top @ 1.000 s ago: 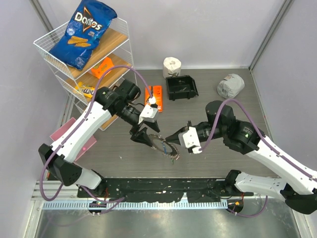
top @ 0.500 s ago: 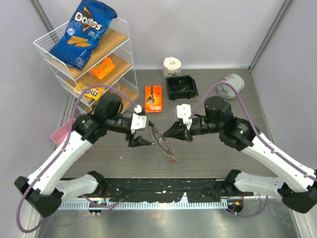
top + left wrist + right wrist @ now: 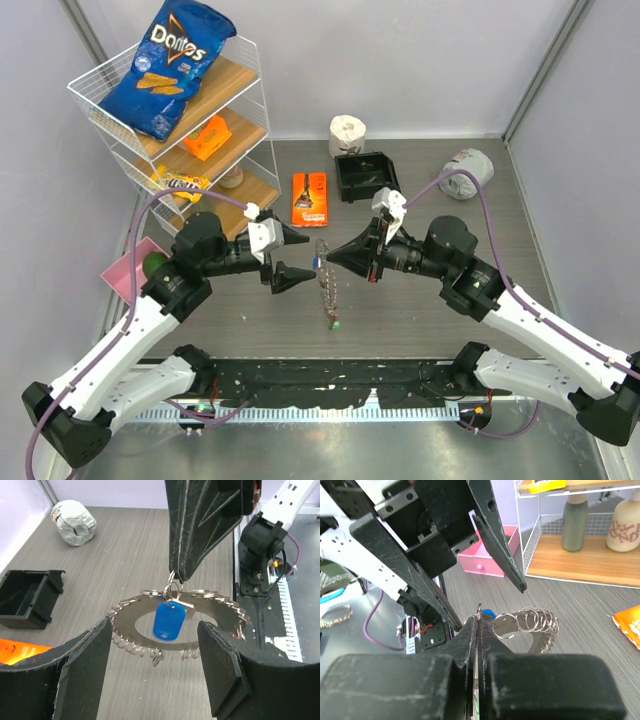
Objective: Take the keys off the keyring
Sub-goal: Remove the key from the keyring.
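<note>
The keyring (image 3: 326, 288) is a flat silver ring fringed with small split rings, and it hangs in the air above the middle of the table. My right gripper (image 3: 324, 262) is shut on one small ring at its top. The right wrist view shows the closed jaws (image 3: 478, 622) pinching that ring, with the keyring (image 3: 532, 625) beyond. A blue key head (image 3: 168, 621) dangles inside the keyring (image 3: 220, 612). A green bit (image 3: 336, 323) shows at its lower end. My left gripper (image 3: 292, 257) faces the ring from the left, open, its fingers (image 3: 82, 670) either side of the blue key and not touching.
A wire shelf (image 3: 100, 105) at the back left carries a Doritos bag (image 3: 170, 65) and snack packs. An orange packet (image 3: 311, 198), a black bin (image 3: 366, 175), a paper roll (image 3: 347, 133) and a grey wad (image 3: 465, 172) lie behind. A pink box (image 3: 128, 272) sits left.
The right gripper has turned the keyring in the air so it now hangs edge-on. The left gripper has turned to face the hanging ring.
</note>
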`<state>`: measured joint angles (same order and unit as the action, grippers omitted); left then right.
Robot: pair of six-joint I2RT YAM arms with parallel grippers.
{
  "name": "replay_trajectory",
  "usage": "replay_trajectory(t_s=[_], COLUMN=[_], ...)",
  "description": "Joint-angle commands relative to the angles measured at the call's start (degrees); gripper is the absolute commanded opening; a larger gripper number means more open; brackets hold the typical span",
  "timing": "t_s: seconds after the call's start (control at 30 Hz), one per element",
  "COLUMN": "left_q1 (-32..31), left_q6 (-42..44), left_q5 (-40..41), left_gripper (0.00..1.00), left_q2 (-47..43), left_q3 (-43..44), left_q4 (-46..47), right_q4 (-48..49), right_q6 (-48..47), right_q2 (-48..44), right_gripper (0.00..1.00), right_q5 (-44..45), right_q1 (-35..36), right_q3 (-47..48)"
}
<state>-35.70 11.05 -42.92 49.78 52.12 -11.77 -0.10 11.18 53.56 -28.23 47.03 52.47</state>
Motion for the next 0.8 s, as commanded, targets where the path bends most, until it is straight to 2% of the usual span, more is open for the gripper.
replay_trajectory(t_s=[0.0, 0.2, 0.33, 0.5, 0.57, 0.67, 0.77], left_q1=[0.2, 0.1, 0.1, 0.1, 0.0, -0.9, -1.6], left_q6=[-10.7, -15.3, -15.4, -13.9, -14.0, -14.2, -12.7], left_q5=[1.4, -0.1, -0.8, -2.3, -4.8, -5.7, -6.7], left_gripper=[0.75, 0.73, 0.66, 0.48, 0.48, 0.57, 0.59], left_q2=[-1.8, 1.1, 2.0, 3.1, 4.2, 4.8, 4.5], left_q3=[-3.9, -3.5, -3.7, -2.7, -1.9, -1.4, -1.4], left_q4=[17.2, 19.1, 21.2, 20.6, 20.6, 20.6, 20.5], right_q4=[18.9, 29.1, 31.2, 31.6, 31.7, 30.8, 30.5], right_q6=[6.7, 7.7, 7.3, 7.2, 7.2, 7.2, 6.9], right_q2=[-3.5, -4.6, -4.3, -3.7, -3.6, -3.3, -3.0], right_gripper=[0.05, 0.05, 0.05, 0.05, 0.05, 0.05, 0.05], right_q5=[4.6, 5.9, 5.7, 4.8, 4.6, 4.5, 4.1], right_q1=[-0.1, 0.0, -0.1, -0.2, 0.0, -0.1, 0.0], right_q3=[-3.8, -9.3, -9.7, -9.8, -9.7, -9.1, -8.9])
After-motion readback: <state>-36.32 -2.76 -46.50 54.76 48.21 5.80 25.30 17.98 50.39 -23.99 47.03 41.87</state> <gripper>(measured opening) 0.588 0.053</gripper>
